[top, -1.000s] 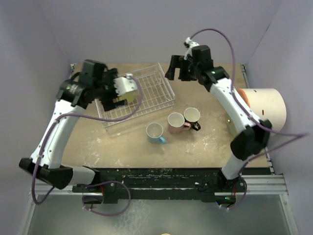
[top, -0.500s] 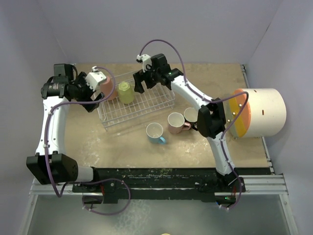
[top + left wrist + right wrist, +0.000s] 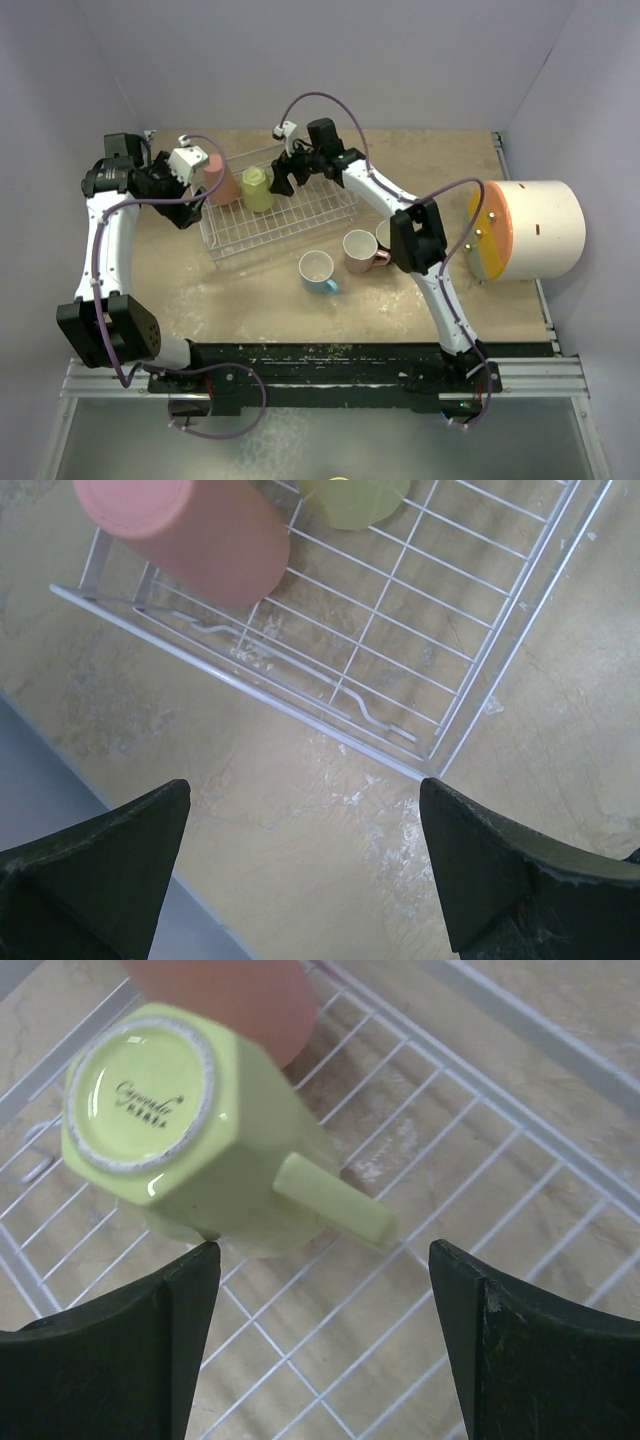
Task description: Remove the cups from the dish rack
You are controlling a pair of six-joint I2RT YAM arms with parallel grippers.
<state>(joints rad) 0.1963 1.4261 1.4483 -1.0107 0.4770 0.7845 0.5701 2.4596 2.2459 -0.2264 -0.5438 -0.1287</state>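
Right end effector point(image 3: 318, 1280) gapes empty over the upturned yellow-green mug point(image 3: 180, 1130). I'd straddle its body, clear of the handle point(image 3: 335, 1200) at four o'clock. Left end effector point(image 3: 305, 810), wide open, holds nothing.

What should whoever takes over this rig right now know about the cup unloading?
Left tool: open, empty, over the dish rack corner.
Right tool: open, empty, poised by the yellow-green cup.
Done: light blue cup, pink cup and a third cup, half hidden by the right arm, stand on the table.
To do: yellow-green cup and coral cup, both upside down in the rack.
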